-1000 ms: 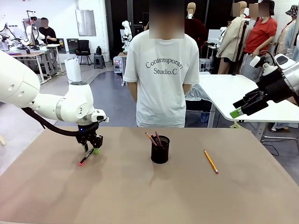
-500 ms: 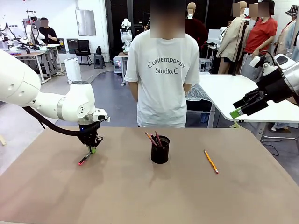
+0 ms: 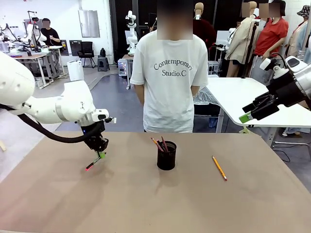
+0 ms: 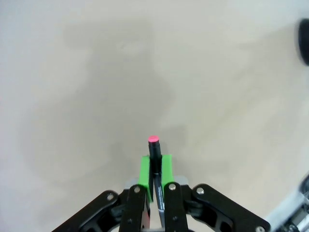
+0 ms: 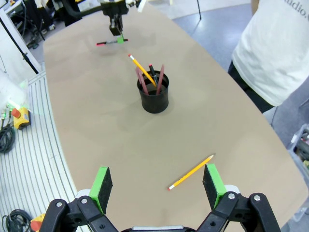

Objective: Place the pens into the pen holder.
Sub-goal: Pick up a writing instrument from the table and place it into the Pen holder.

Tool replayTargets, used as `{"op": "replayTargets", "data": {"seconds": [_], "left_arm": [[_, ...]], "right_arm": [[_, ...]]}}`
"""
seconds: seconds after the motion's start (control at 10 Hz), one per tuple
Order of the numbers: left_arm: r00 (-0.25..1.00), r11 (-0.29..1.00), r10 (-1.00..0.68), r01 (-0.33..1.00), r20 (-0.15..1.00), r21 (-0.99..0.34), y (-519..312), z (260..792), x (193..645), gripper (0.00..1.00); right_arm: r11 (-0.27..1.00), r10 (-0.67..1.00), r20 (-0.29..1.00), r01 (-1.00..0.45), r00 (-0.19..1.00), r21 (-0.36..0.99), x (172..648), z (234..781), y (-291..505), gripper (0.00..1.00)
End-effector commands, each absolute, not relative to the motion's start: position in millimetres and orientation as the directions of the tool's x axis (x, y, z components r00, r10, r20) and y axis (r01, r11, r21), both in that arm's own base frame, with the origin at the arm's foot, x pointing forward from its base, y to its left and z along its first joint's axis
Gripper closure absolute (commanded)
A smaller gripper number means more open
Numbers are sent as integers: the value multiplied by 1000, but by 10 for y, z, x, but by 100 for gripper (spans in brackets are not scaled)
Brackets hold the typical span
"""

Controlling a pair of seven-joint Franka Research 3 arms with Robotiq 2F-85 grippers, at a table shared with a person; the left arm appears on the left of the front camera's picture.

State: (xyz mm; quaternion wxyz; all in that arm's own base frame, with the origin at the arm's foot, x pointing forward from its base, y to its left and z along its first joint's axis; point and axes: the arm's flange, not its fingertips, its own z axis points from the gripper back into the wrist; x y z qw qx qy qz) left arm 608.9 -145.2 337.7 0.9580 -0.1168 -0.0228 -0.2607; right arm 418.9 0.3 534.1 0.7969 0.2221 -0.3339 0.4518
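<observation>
Left gripper pinches the red-tipped black pen; dark shape at the edge, perhaps pen holder

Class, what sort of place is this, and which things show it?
Probably a robotics lab: the left gripper holds a pen over a work table, and a yellow button box lies beside cables on the floor.

Just one piece of print reads here: "Contemporary Studio.C" runs in dark, arched letters across the chest of the person's white T-shirt, directly beyond the pen holder, with nothing else legible.
</observation>
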Motion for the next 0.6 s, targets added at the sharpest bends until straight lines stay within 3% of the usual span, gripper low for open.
{"op": "replayTargets", "data": {"seconds": [0.0,0.5], "left_arm": [[815,735,-547,576,189,-357,-1210,3657,5957,100],[522,306,-649,845,553,-439,-940,4115,5730,100]], "right_arm": [[487,551,754,-871,358,57,4187,5337,21,0],[487,551,754,-871,358,57,4187,5337,21,0]]}}
